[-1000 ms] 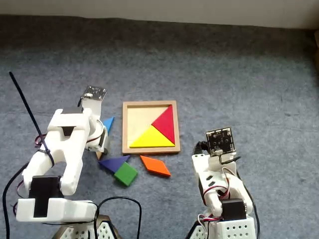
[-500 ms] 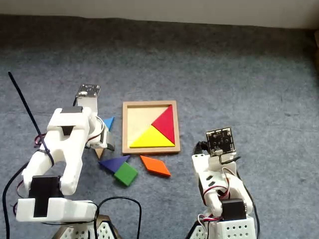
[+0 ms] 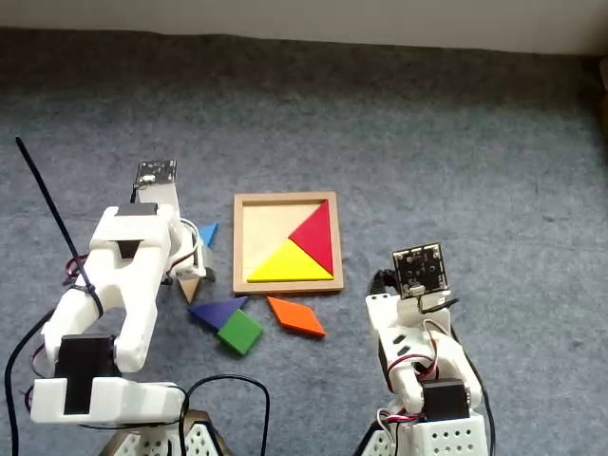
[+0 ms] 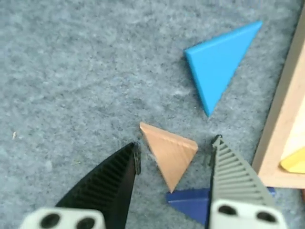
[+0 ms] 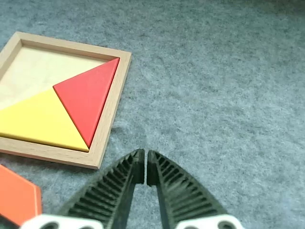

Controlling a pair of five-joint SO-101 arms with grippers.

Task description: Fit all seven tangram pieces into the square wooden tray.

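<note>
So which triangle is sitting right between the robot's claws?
The plain tan triangle: it lies between the left gripper's open fingers. The light blue triangle lies beyond them, and the red triangle and yellow triangle sit in the tray.

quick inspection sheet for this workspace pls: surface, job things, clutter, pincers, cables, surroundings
surface: grey-blue carpet-like mat
job's things: square wooden tray holds a red triangle and a yellow triangle, with the rest of its floor bare; on the mat outside it lie a light blue triangle, tan triangle, dark blue triangle, green square and orange parallelogram
clutter: nothing seen
grippers: left pincer open, straddling the tan triangle, contact unclear; right pincer shut over bare mat beside the tray
cables: thin black cable slants across the mat by the left arm
surroundings: pale band beyond the mat's far edge
</note>
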